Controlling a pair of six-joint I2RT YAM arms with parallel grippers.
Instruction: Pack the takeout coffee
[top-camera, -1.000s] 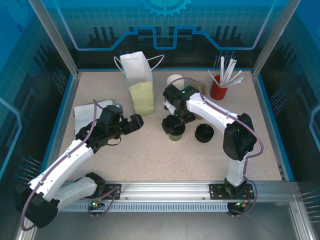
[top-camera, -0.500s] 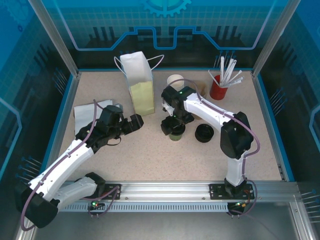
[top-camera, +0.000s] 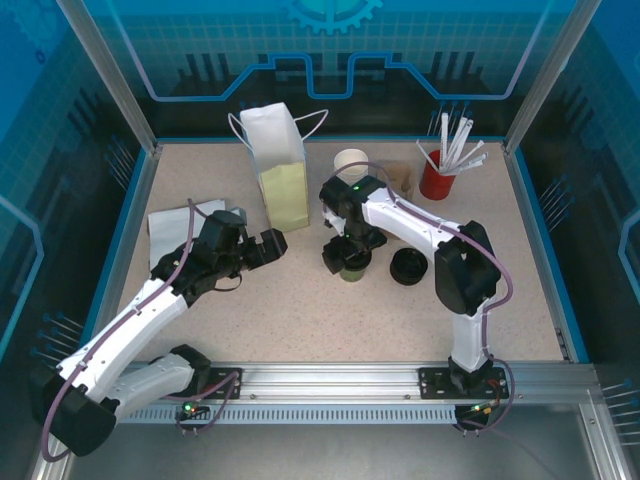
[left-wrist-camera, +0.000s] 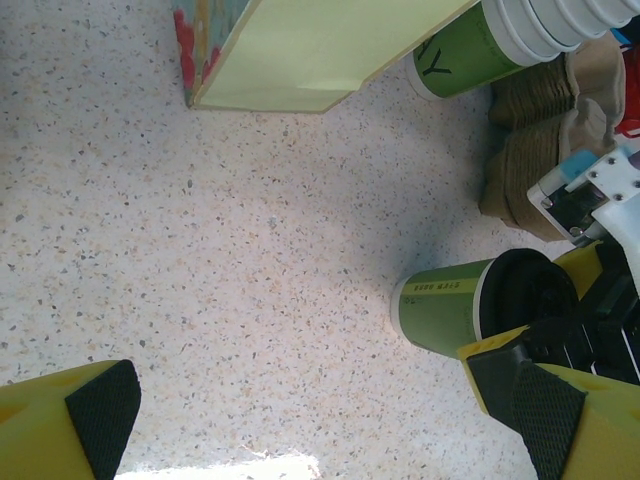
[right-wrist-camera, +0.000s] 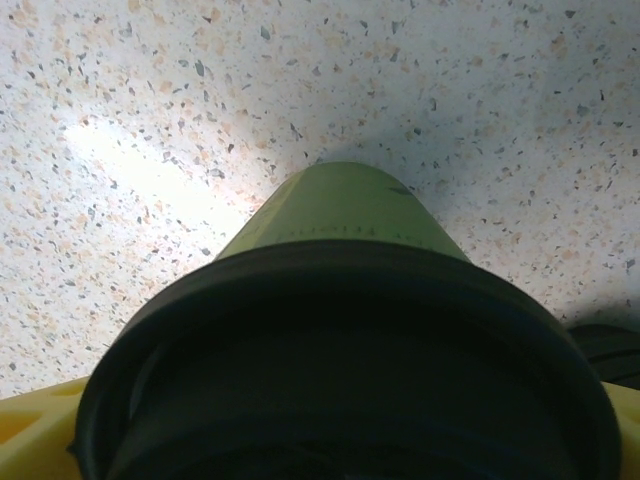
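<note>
The takeout coffee (top-camera: 351, 270) is a small olive-green cup with a black lid (right-wrist-camera: 345, 370), standing upright on the table right of the bag. My right gripper (top-camera: 346, 253) hangs straight over it, jaws wide on either side of the lid. A yellow finger (right-wrist-camera: 30, 410) shows beside the lid's rim, and whether the pads touch it is hidden. My left gripper (top-camera: 268, 244) is open and holds nothing, well above the table left of the cup (left-wrist-camera: 445, 305). The pale green paper bag (top-camera: 281, 175) stands upright behind it.
A stack of lidless cups (top-camera: 350, 160) and brown cardboard sleeves (top-camera: 401, 182) stand behind the coffee. Loose black lids (top-camera: 408, 266) lie to its right. A red holder of white straws (top-camera: 437, 180) is at the back right, and napkins (top-camera: 180, 222) lie at the left.
The right arm's wrist and elbow have shifted slightly left over the cup. The left arm has not moved.
</note>
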